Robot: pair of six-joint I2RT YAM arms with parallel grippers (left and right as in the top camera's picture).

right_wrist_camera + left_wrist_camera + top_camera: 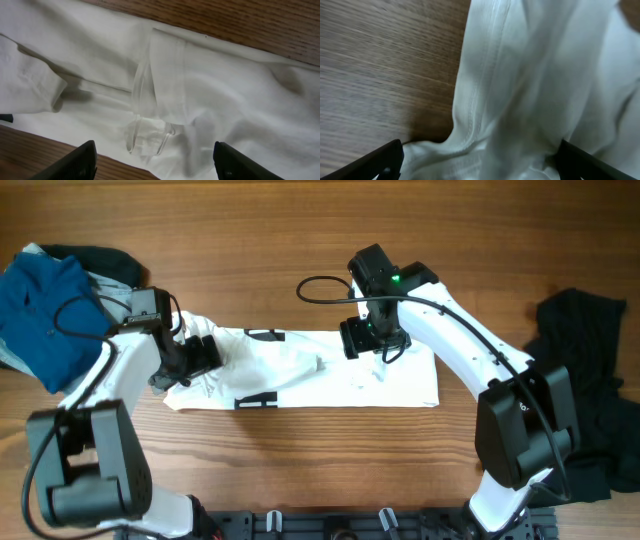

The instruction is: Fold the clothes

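The wooden counter [300, 240] fills the overhead frame. The white T-shirt [400, 385] lies across its middle as a long sideways band, apparently doubled lengthwise, so only slivers of its black bars [258, 402] peek out at the band's upper and lower edges. The right end lies flat and square. The left end is bunched and rumpled, which suggests that side needs smoothing before any crosswise fold.

A black garment [585, 370] sits heaped at the far right, and a blue garment [40, 310] at the upper left. Both are well apart from the shirt, presumably set aside so the middle stays free for folding.

The left pincer [482, 162] hangs low over the rumpled left end, jaws wide apart. Cloth lies loose between them and nothing is clamped. The right pincer [156, 162] hovers over the upper part of the band's right third, likewise spread wide and holding nothing.

Below the right pincer a sleeve hem [170, 55] is turned inward onto the body, keeping the outline rectangular. A pale, glassy strip runs down from that hem. It may be a crease or a clear tag, and the view is too soft to tell which.
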